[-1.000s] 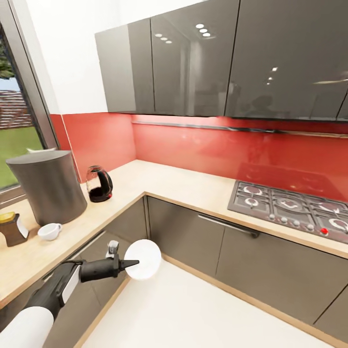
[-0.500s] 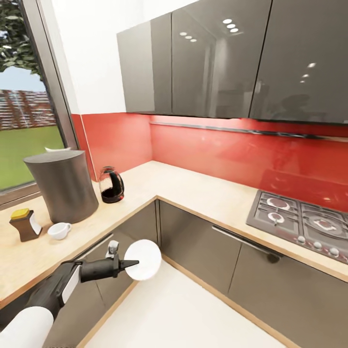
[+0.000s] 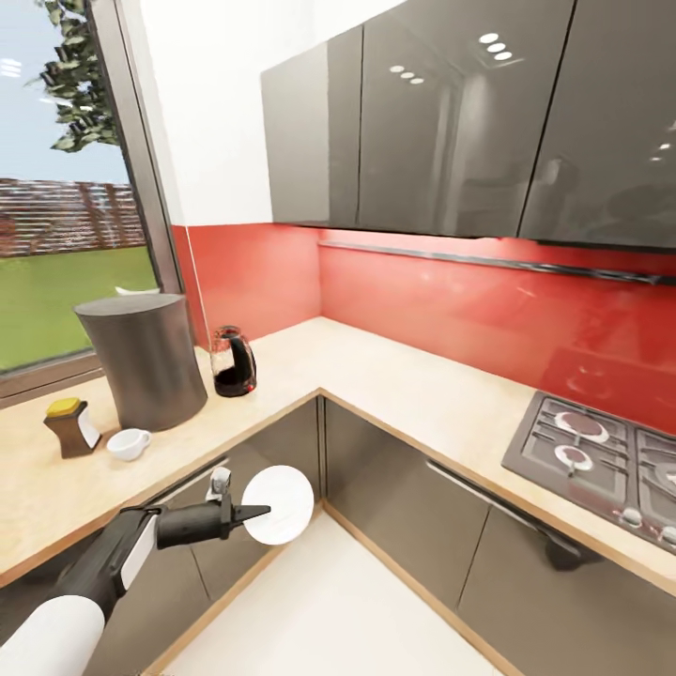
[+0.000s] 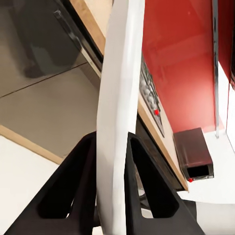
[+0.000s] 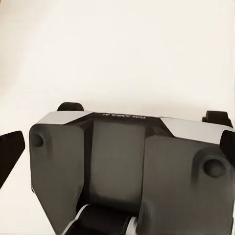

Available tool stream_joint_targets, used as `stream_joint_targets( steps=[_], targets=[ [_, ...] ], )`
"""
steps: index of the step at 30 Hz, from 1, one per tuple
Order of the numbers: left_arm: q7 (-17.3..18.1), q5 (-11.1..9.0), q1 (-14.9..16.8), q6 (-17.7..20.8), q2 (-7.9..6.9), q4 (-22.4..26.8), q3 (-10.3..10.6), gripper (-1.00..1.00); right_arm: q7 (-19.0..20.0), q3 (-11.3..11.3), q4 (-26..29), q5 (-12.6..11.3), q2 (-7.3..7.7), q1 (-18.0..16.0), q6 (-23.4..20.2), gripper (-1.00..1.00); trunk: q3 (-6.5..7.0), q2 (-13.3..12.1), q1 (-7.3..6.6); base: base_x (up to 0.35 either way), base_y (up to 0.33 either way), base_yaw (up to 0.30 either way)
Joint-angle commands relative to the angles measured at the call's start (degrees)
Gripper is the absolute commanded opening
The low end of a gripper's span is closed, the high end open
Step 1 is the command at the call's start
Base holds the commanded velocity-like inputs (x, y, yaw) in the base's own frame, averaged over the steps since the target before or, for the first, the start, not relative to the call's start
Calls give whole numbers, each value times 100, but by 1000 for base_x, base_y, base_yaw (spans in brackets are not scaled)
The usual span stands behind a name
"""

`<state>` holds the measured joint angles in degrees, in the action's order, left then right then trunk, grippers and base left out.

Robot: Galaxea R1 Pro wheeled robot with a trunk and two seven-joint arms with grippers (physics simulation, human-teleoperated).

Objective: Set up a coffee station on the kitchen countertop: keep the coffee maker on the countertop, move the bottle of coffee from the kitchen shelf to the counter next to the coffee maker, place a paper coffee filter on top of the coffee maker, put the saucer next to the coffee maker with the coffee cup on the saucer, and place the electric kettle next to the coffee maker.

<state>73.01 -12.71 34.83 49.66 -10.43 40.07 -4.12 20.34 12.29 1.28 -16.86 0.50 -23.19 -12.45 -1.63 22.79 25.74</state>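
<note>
Left gripper [image 3: 246, 513] holds the saucer [image 3: 279, 504] edge-on over the floor; the left wrist view shows its 2 fingers [image 4: 81, 181] pinching the rim. Beyond, on the countertop [image 3: 376, 376]: coffee cup [image 3: 128, 443], coffee bottle [image 3: 71, 426], coffee maker [image 3: 150, 359], kettle [image 3: 232, 361]. Right gripper's fingers: cannot tell.

The saucer [image 3: 278, 505] is plain white, gripped by the black left tool [image 3: 246, 513]. On the pale wood-grain bench [image 3: 394, 376] stand a dark grey coffee maker [image 3: 145, 360], a white cup [image 3: 128, 443] and a brown, yellow-capped bottle [image 3: 70, 427]. The backsplash [image 3: 451, 300] is glossy red.
</note>
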Motion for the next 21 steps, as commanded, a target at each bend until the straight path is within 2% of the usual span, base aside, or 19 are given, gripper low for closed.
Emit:
stream_joint_targets(
  steps=[1, 15, 17, 18, 21],
  targets=[
    [-6, -3, 6, 26, 3, 1, -2, -100, 14, 50, 12, -58, 0, -1, -40, 100, -8, 13, 5, 86, -264, 246],
    [-6, -11, 14, 31, 5, 1, -20, -100, 4, 51, 12, -55, -4, -1, -47, 100, 3, 13, 5, 82, -264, 277],
    [-6, -12, 15, 34, -1, 1, -20, -100, -159, 53, 12, -57, -12, -1, -48, 100, 3, 13, 5, 20, -265, 282],
    [-5, -12, 15, 43, -32, 1, -26, -100, -364, 54, 12, -63, -33, -1, -52, 100, 3, 13, 5, 0, -264, 282],
    [-5, -12, 15, 43, -32, 1, -22, -100, -357, 55, 12, -63, -40, -1, -55, 100, 3, 13, 5, 0, -261, 282]
  ],
)
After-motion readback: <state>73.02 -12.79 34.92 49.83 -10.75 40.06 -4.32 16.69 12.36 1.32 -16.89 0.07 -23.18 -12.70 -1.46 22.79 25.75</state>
